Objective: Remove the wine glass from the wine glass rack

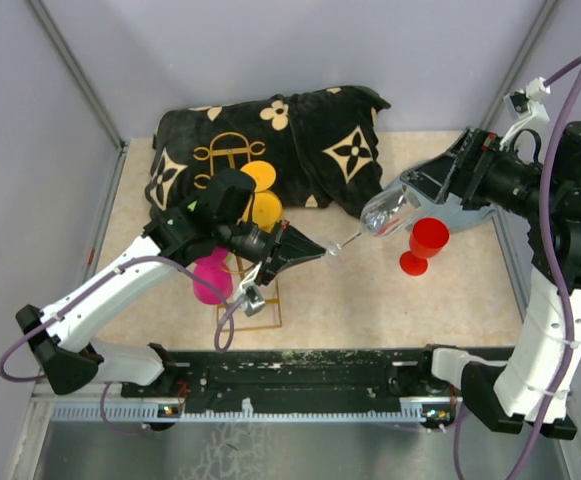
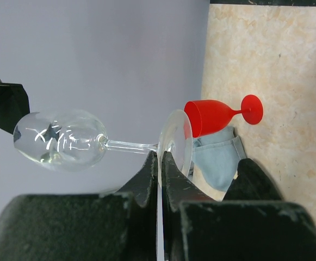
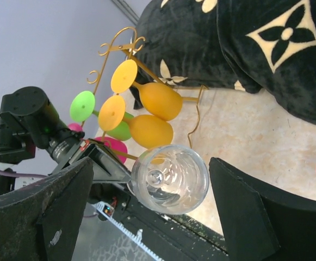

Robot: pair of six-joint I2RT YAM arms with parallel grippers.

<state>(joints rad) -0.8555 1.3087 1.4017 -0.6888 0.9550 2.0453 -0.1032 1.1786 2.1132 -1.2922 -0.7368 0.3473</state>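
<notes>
Wine glass (image 1: pixel 383 213): clear, horizontal, spanning both end effectors, clear of wine glass rack (image 3: pixel 114 46) | left end effector (image 2: pixel 160 163): clamped on foot rim | right end effector (image 3: pixel 152 168): wide, straddling bowl, not touching | handling: likely light, rigid, slick, brittle; cradle bowl gently, spare stem.

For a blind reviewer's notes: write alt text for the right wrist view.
A clear wine glass, bowl toward the camera, floats between the open black fingers of the right gripper, with the left gripper behind it. Beyond, coloured glasses hang on the gold wine glass rack, beside a black floral cloth.
</notes>
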